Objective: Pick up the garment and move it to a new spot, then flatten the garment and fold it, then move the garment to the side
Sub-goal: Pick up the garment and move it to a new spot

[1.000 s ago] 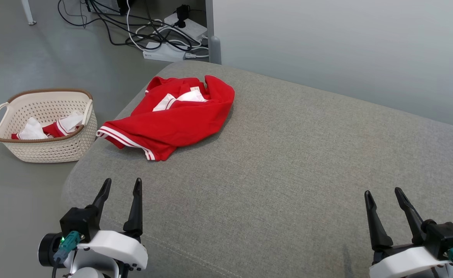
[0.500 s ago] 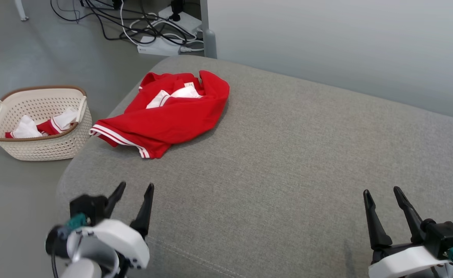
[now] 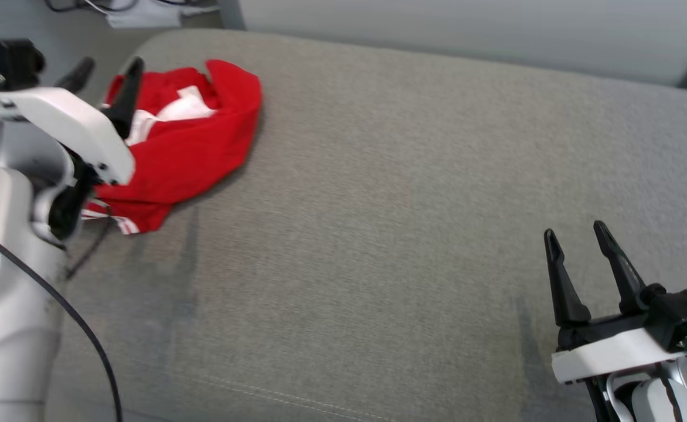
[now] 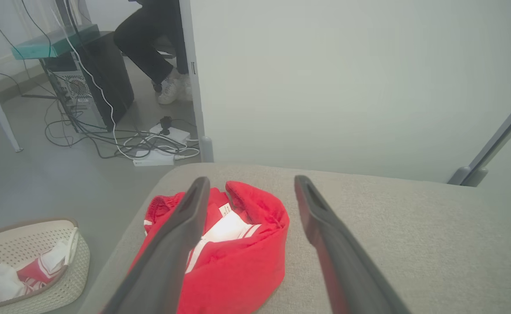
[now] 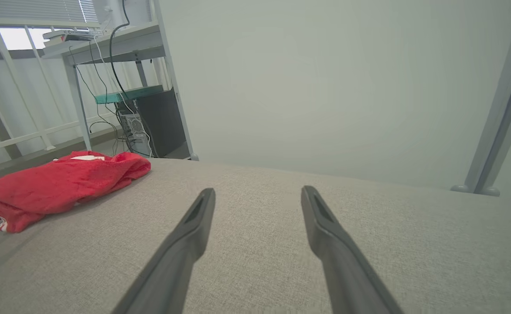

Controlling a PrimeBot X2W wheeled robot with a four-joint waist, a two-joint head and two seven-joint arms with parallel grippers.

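Left gripper [image 3: 112, 64] having lifted and reached forward since earlier frame, now hovering near crumpled red garment with white trim [image 3: 191, 152], fingers spreading wide, gripping nothing. Garment lying on far left corner of grey fabric cushion [image 3: 378, 205]. Right gripper [image 3: 574, 230] hovering at lower right, fingers gaping, empty, well apart from garment.

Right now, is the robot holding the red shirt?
No, the shirt lies crumpled on the couch, and the left gripper is open, not gripping it.
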